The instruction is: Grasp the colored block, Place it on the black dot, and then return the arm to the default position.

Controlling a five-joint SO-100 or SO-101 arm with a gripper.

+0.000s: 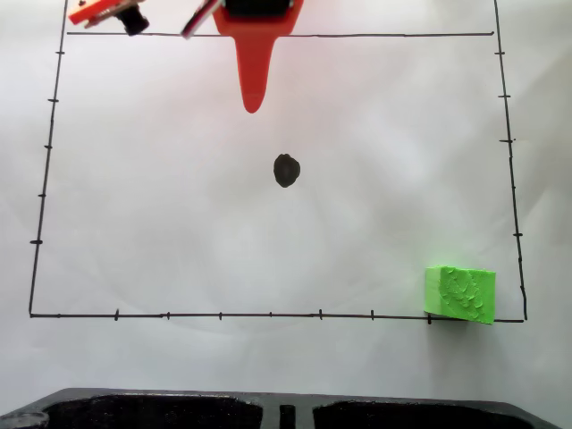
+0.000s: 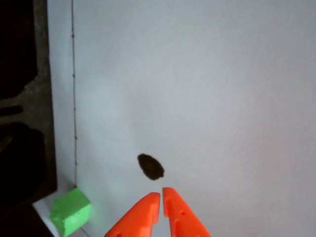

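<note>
The lime-green block rests on the white paper at the lower right corner of the drawn frame in the fixed view; the wrist view has the same block at the bottom left. The black dot lies bare near the paper's middle, and the dot appears just beyond the fingertips in the wrist view. My orange gripper hangs at the top centre of the fixed view, above the dot and far from the block. In the wrist view the gripper is shut, its two pointed tips together, holding nothing.
A thin black border line with tick marks frames the paper. A dark tray-like edge runs along the bottom of the fixed view and shows as a dark edge at the left of the wrist view. An orange part with a black piece sits top left.
</note>
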